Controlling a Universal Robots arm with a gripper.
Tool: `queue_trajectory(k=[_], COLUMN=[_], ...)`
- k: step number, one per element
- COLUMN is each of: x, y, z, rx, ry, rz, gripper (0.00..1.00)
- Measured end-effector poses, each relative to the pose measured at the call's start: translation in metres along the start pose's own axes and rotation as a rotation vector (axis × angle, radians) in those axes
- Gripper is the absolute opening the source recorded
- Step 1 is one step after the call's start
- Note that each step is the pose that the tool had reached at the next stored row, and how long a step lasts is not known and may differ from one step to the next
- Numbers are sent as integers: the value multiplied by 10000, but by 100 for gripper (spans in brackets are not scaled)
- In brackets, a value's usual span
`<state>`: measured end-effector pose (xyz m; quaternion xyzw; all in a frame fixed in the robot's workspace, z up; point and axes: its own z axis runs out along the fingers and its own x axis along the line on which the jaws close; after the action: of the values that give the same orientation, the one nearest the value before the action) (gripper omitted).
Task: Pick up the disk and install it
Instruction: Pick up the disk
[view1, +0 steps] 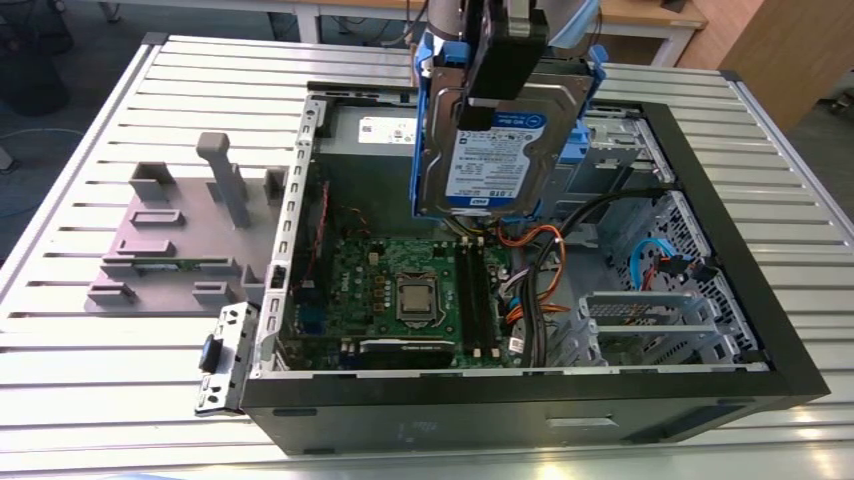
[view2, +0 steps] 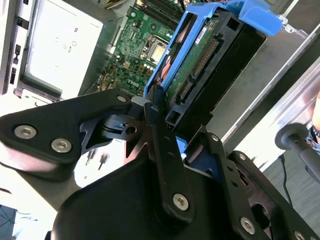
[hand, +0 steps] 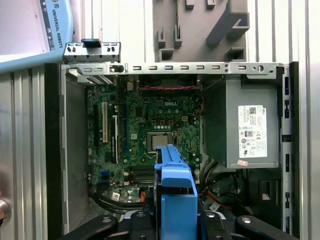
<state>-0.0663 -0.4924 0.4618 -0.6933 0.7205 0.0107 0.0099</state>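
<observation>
Gripper (view2: 177, 131) was clenched on the disk (view1: 501, 150), fingers (view2: 160, 145) pinching its blue carrier at the upper end. Disk hung approx. upright in air over the open PC case (view1: 534, 398), label side toward exterior cam. Below it: motherboard (view1: 400, 285) w/ CPU socket (view1: 416, 297), cable bundle (view1: 534, 290) just beside. Farther back, grey PSU (hand: 247, 130) sat against case wall. Grey plastic stand (view1: 187, 225) w/ upright posts sat on the slatted metal desk (view1: 94, 340), on exterior view's left of case, well apart from disk.
</observation>
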Motion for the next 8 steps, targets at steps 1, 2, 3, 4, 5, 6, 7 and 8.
queue_trajectory(k=[1,2,3,4,5,6,7,8], x=[1,2,2,2,3,3,3,3], y=[0,0,-1,-1,0,0,0,0], z=[0,0,0,0,0,0,0,0], rx=[0,0,0,1,2,3,4,4], ry=[-18,-28,-35,-42,-50,-56,-63,-69], rz=[13,32,57,90,128,166,200,215], gripper=[36,36,36,36,36,36,36,36])
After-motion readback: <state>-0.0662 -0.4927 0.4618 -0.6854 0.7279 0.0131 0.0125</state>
